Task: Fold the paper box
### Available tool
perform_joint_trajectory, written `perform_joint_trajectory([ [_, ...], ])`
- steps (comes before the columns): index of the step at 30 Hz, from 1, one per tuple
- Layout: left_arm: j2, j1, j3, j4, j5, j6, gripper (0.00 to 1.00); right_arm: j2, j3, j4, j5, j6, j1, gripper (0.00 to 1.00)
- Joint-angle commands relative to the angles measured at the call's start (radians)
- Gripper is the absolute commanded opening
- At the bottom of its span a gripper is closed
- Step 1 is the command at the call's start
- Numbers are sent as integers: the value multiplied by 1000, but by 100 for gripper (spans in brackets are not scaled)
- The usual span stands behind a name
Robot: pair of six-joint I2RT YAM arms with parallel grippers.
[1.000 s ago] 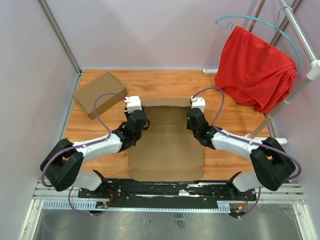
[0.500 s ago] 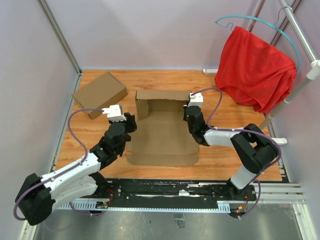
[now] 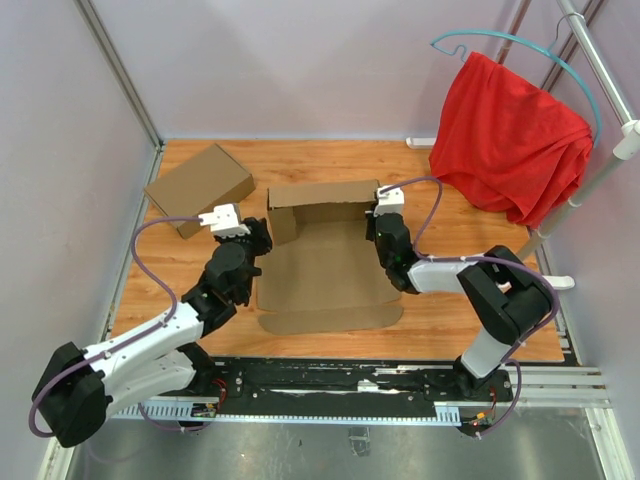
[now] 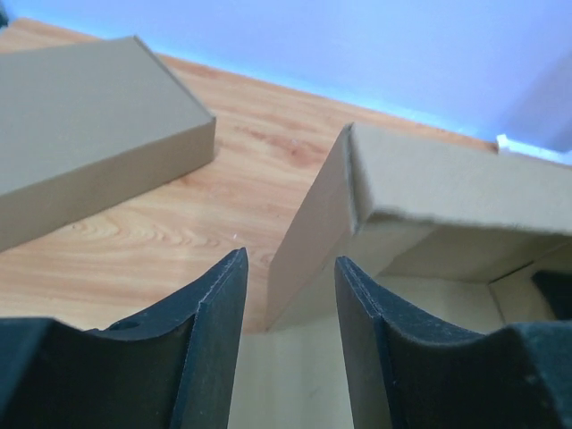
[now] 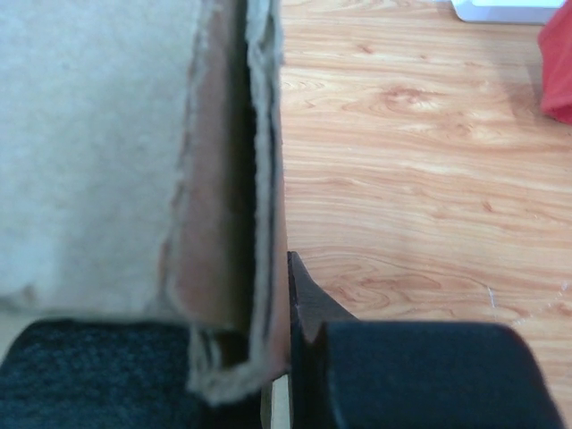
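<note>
One paper box (image 3: 325,275), matte brown corrugated cardboard, sits central on the wood-grain worktop (image 3: 450,305): flat creased base, rear wall upright, left flap angled inward. Right gripper (image 3: 375,218) clamped on its fibrous doubled right edge. Left gripper (image 4: 288,268) parted, empty, just beside the left flap.

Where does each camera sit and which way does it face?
Top external: above and behind the bases, looking down on the table, paper box, left arm and right arm.
Left wrist: on that arm, facing forward through the open left end effector at the box's corner.
Right wrist: on that arm, facing along the box wall the right end effector clamps.
Shared: all show the paper box.
</note>
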Motion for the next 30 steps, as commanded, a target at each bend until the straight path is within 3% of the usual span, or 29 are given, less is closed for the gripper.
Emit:
perform_joint_trajectory([
  [1, 64, 9, 115, 147, 16, 58, 49, 47, -9, 122, -101, -53, -13, 2],
  [6, 177, 35, 279, 107, 110, 62, 49, 77, 4, 69, -90, -32, -14, 3],
  [11, 356, 126, 459, -66, 278, -2, 46, 64, 2, -8, -69, 15, -14, 4],
  [18, 467, 129, 454, -68, 311, -7, 43, 30, 21, -181, -55, 93, -14, 10],
  [20, 485, 129, 440, -54, 330, -14, 43, 18, 16, -213, -56, 108, -14, 15],
  [25, 528, 129, 418, -23, 330, -10, 43, -39, 9, -295, -80, 112, -14, 43],
  [30, 558, 129, 425, -24, 328, 1, 43, -149, 32, -486, -122, 87, -14, 51],
])
